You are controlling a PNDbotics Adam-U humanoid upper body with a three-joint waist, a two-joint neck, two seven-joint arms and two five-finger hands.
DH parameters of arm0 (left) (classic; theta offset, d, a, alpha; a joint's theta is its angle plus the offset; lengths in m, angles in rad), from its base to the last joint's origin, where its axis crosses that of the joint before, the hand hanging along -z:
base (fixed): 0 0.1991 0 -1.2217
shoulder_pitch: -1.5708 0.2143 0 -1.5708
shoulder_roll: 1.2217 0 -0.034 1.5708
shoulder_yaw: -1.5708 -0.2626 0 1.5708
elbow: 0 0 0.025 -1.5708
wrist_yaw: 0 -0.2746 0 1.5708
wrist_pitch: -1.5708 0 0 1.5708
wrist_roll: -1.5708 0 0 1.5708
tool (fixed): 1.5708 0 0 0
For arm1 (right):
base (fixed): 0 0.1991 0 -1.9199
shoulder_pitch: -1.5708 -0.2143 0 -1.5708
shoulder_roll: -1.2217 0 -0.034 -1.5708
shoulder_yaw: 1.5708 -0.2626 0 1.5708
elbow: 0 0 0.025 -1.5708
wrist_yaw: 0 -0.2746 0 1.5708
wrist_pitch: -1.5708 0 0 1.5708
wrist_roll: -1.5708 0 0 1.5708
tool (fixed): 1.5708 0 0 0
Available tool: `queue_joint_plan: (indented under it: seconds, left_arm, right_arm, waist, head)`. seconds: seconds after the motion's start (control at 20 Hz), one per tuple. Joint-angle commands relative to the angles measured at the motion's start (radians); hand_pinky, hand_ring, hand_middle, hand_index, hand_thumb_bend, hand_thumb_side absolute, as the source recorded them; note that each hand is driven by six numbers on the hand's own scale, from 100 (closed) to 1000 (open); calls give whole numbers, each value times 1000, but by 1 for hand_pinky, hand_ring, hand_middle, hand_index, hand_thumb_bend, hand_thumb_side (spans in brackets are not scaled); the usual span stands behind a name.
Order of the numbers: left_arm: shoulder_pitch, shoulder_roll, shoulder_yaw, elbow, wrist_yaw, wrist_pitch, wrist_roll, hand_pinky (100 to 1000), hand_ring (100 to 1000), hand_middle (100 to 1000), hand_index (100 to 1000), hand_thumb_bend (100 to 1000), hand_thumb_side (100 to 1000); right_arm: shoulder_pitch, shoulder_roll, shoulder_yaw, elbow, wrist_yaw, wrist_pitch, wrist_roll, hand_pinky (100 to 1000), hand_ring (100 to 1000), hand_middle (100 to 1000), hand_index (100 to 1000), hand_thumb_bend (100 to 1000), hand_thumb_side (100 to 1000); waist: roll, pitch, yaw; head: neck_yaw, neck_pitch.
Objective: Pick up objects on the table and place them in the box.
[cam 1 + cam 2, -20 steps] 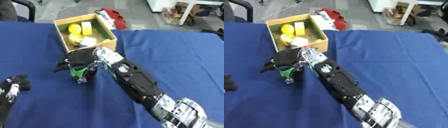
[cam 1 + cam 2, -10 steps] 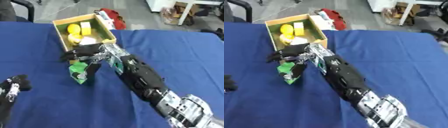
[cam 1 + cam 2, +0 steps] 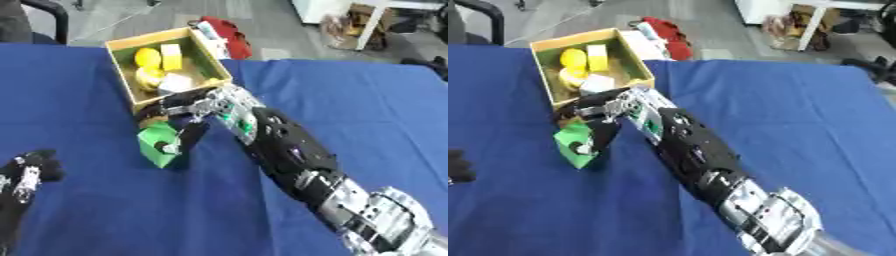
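A green carton (image 3: 158,145) sits tilted on the blue cloth, just in front of the wooden box (image 3: 117,67). My right hand (image 3: 194,105) reaches in from the lower right; its fingers stretch out behind the carton and its thumb (image 3: 190,136) lies against the carton's right side. The box holds yellow pieces (image 3: 148,58) and a white piece (image 3: 176,83). My left hand (image 3: 29,171) rests at the lower left edge with fingers relaxed and nothing in it.
A red thing (image 3: 227,34) lies on the floor just behind the box. Blue cloth (image 3: 367,110) covers the whole table. A dark chair (image 3: 54,15) stands beyond the far left edge, and white furniture legs (image 3: 367,25) at the far right.
My right hand, which lay over the green carton, has drawn up toward the box front, so more of the carton shows below its fingers. The left hand has stayed put.
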State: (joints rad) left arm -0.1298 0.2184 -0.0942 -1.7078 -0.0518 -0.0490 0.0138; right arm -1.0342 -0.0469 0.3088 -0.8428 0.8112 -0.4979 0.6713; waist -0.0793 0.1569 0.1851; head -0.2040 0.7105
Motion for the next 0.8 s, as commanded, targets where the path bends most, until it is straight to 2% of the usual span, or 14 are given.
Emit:
queue_joint_plan:
  seconds: [0.05, 0.2, 0.35, 0.4, 0.5, 0.6, 0.65, 0.7, 0.75, 0.8]
  left_arm:
    - [-5, 5, 7, -13, 4, -4, -3, 644, 561, 549, 728, 100, 755]
    - [-4, 6, 8, -13, 5, -5, -3, 644, 561, 550, 728, 100, 755]
    - [-4, 6, 9, -13, 5, -5, -3, 644, 561, 550, 728, 100, 756]
    - [-4, 6, 9, -13, 5, -5, -3, 644, 561, 550, 728, 100, 756]
    - [-4, 5, 8, -13, 5, -5, -3, 644, 561, 550, 728, 100, 756]
    - [-3, 6, 8, -13, 5, -5, -4, 644, 561, 550, 728, 100, 757]
    - [-2, 6, 9, -13, 5, -5, -3, 644, 561, 550, 728, 100, 757]
    - [-2, 7, 9, -12, 5, -5, -3, 644, 562, 550, 728, 100, 757]
    - [-2, 7, 8, -12, 5, -5, -3, 644, 562, 550, 728, 100, 757]
    - [-3, 7, 8, -12, 5, -5, -4, 645, 562, 551, 728, 100, 758]
  right_arm:
    - [-19, -28, 6, -11, 39, -252, 236, 927, 986, 1000, 1000, 100, 209]
    - [-16, -31, 6, -3, 68, -265, 236, 926, 986, 1000, 1000, 100, 215]
    - [-16, -36, -7, -11, 58, -263, 236, 922, 979, 1000, 1000, 100, 425]
    - [-18, -39, -11, -17, 47, -260, 236, 918, 975, 1000, 1000, 100, 523]
    - [-23, -46, -12, -24, 8, -255, 236, 915, 972, 1000, 1000, 100, 664]
    - [-28, -56, -2, -24, -30, -253, 236, 915, 972, 1000, 1000, 100, 743]
    - [-28, -61, 6, -25, -43, -254, 236, 916, 973, 1000, 1000, 100, 742]
    - [-28, -64, 14, -25, -51, -256, 236, 916, 975, 1000, 1000, 100, 667]
    - [-26, -67, 23, -25, -55, -260, 236, 917, 975, 1000, 1000, 100, 644]
    - [-24, -70, 29, -24, -56, -264, 236, 918, 977, 1000, 1000, 100, 538]
  waist:
    - [22, -21, -1]
    - [22, -21, -1]
    - [22, -21, -2]
    - [22, -22, -3]
    - [22, -22, -3]
    - [22, -23, -3]
    - [21, -23, -3]
    - [21, -23, -3]
    - [20, -23, -4]
    - [20, -23, -4]
  head:
    - [2, -6]
    - [3, -6]
    - [5, -5]
    - [4, -4]
    - [4, -3]
    - [3, -3]
    - [2, -2]
    - [2, -2]
    - [2, -2]
    - [2, -2]
